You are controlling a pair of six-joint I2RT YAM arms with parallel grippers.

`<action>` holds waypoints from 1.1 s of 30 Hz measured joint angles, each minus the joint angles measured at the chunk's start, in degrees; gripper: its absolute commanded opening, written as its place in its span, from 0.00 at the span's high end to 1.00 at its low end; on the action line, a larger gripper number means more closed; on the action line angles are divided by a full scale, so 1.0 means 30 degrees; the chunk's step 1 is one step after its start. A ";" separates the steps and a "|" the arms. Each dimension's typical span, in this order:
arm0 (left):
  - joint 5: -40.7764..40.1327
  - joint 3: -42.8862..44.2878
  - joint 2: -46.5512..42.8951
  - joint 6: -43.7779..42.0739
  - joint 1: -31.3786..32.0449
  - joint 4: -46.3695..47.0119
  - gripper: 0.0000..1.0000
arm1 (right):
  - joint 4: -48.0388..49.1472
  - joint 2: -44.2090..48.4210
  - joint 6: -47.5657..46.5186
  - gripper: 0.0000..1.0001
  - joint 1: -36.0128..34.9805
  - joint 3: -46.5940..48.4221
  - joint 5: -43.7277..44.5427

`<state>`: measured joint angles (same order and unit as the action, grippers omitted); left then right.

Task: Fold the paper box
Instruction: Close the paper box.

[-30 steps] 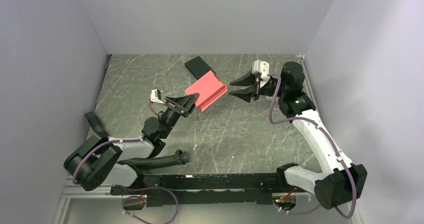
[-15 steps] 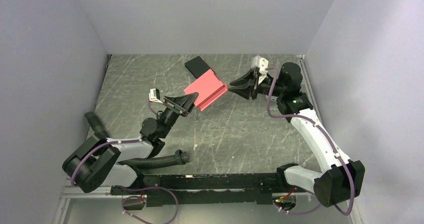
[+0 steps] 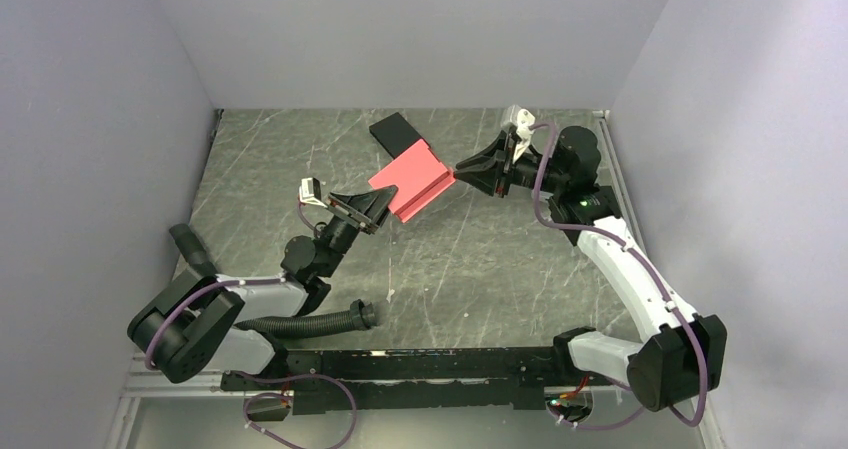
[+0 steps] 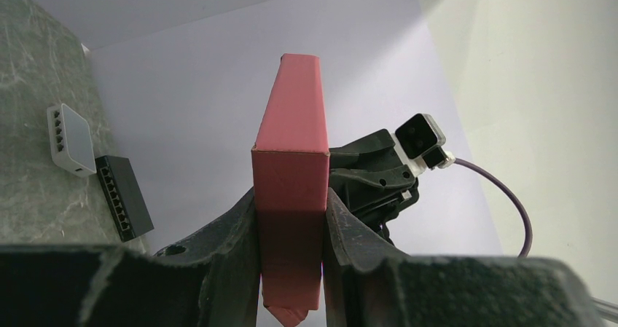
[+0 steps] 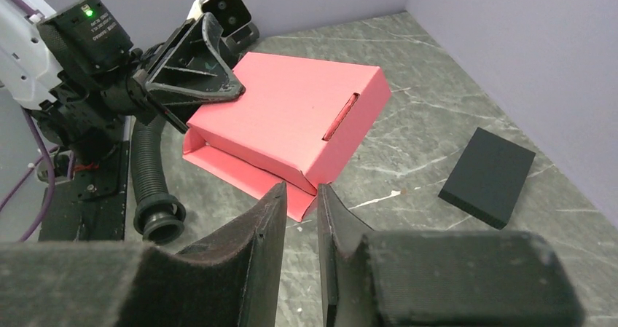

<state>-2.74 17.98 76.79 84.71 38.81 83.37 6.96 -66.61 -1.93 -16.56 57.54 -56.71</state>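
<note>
The pinkish-red paper box (image 3: 412, 181) is held tilted above the table's middle back, one flap hanging open beneath it (image 5: 240, 170). My left gripper (image 3: 384, 209) is shut on its near-left end; in the left wrist view both fingers press flat against the box (image 4: 290, 167) at the left gripper's tips (image 4: 290, 196). My right gripper (image 3: 459, 173) has reached in from the right. Its jaws stand a narrow gap apart, and the right gripper's tips (image 5: 300, 188) sit at the box's near corner (image 5: 321, 168). Whether they touch it I cannot tell.
A flat black box (image 3: 397, 132) lies on the table just behind the paper box, also visible as the black box (image 5: 488, 175) in the right wrist view. A small white box (image 4: 69, 139) lies beside another black box, seen in the left wrist view. A black ribbed hose (image 3: 310, 321) runs along the near edge by the left arm's base.
The right gripper has stayed at the box's right corner and its jaws have narrowed. The left gripper and the box have stayed put.
</note>
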 measured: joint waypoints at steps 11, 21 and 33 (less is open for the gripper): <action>-0.0022 0.0000 0.0000 0.0000 0.0000 -0.0036 1.00 | -0.0058 -0.0517 0.0372 0.89 -0.0641 0.0000 0.1326; -0.0051 -0.0095 0.0000 -0.0007 0.0000 -0.0029 1.00 | -0.0102 -0.0517 0.0605 0.92 -0.0678 0.0000 0.1617; -0.0189 -0.0284 -0.0321 -0.0219 0.0000 -0.0175 1.00 | -0.0299 -0.0510 0.0874 0.80 -0.0750 0.0000 0.1960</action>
<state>-3.31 17.12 75.83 84.05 38.81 82.85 6.07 -68.14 0.69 -18.81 57.54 -50.83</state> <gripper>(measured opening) 0.334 0.199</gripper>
